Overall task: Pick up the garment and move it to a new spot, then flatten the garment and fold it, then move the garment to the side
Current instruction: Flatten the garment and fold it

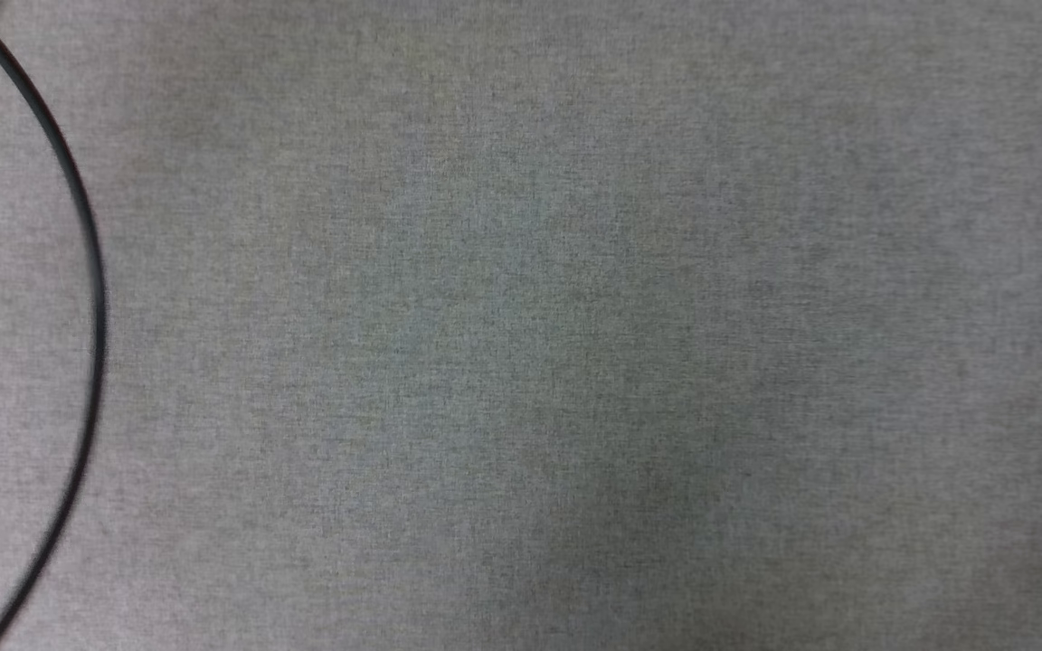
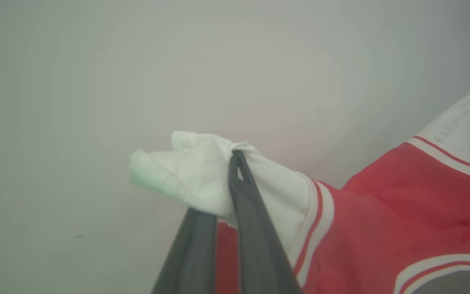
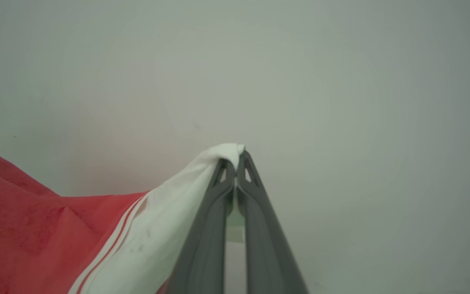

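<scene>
Left end effector (image 2: 233, 161), right end effector (image 3: 235, 157) pinch garment (image 2: 402, 204), stretched sleeve-to-sleeve between.

I have the left gripper (image 2: 233, 163), two long dark grey fingers, clamped tight on a bunched white sleeve of the thin red sports jersey (image 2: 402, 204) with striped trim. One finger lies over the cloth and the other runs beneath it. The right gripper (image 3: 236, 163) has its dark fingers pressed tip to tip, pinching the edge of a white sleeve at the jersey's opposite end. The jersey's red body stretches away from each gripper toward the other.
</scene>
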Motion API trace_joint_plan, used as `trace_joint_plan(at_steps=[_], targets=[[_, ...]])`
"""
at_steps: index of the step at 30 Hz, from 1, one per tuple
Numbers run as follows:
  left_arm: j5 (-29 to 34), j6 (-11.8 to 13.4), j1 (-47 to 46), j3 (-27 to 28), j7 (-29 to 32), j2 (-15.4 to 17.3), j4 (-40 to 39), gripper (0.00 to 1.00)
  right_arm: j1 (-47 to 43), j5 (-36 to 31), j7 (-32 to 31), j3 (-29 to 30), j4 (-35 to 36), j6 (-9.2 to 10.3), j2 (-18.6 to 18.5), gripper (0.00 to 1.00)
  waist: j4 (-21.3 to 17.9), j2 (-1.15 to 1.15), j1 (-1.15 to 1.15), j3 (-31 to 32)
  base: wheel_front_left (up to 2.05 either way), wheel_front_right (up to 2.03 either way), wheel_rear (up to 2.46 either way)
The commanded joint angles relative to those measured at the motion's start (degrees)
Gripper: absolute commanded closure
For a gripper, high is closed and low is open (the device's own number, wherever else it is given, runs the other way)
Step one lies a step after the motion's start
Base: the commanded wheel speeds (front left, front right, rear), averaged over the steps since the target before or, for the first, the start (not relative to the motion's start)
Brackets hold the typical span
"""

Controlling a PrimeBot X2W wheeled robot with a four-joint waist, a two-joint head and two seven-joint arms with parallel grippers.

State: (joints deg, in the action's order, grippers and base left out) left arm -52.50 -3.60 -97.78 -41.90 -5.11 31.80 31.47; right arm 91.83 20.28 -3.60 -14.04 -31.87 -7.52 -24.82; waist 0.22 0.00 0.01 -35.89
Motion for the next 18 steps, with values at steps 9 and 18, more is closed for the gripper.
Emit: trace_joint_plan(at_steps=[9, 18], targets=[[-4.5, -0.1, 21.2, -0.3, -6.8, 2.6, 0.2, 1.0, -17.7, 4.1, 7.7, -6.5, -3.2, 0.07, 0.1, 1.0, -0.8, 0.0, -0.01, 5.4, 0.0, 0.0, 0.0], [-8.3, 4.4, 43.6, 0.8, -9.5, 5.3, -7.8, 1.0, -39.3, 6.4, 10.0, -7.4, 1.3, 0.07, -2.4, 1.0, -1.0, 0.0, -0.01, 12.6, 0.0, 0.0, 0.0]])
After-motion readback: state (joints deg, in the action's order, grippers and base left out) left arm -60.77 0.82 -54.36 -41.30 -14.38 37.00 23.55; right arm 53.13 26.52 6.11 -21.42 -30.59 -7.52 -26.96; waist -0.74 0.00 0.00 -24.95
